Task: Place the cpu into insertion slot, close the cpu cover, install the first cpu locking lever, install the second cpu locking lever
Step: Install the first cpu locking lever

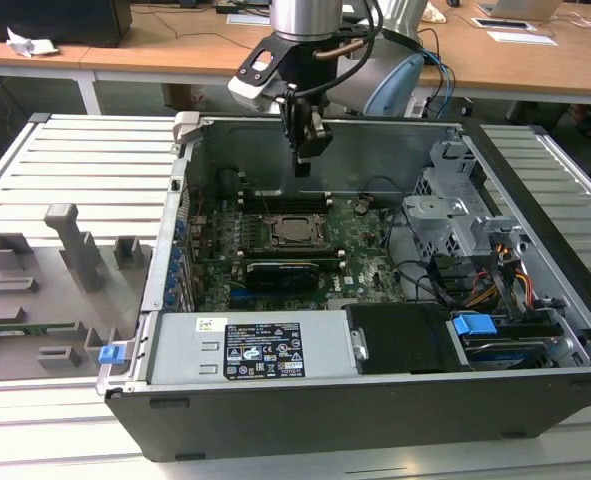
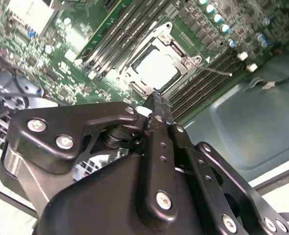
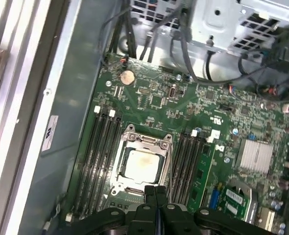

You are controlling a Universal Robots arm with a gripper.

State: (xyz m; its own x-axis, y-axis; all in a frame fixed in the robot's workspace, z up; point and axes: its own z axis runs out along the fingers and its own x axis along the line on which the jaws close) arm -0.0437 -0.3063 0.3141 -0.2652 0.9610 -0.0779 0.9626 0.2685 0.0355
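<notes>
The cpu lies flat in the insertion slot on the green motherboard, its silver top showing. The cpu cover lies down around it as a metal frame. In the second wrist view a thin metal lever sticks out from the socket's corner over the memory slots. My gripper hangs above the socket, clear of the board, with its black fingers pressed together and nothing between them.
The open computer case surrounds the board. A long green memory module sits just in front of the socket. Memory slots flank it on both sides. A drive cage and cables fill the exterior view's right.
</notes>
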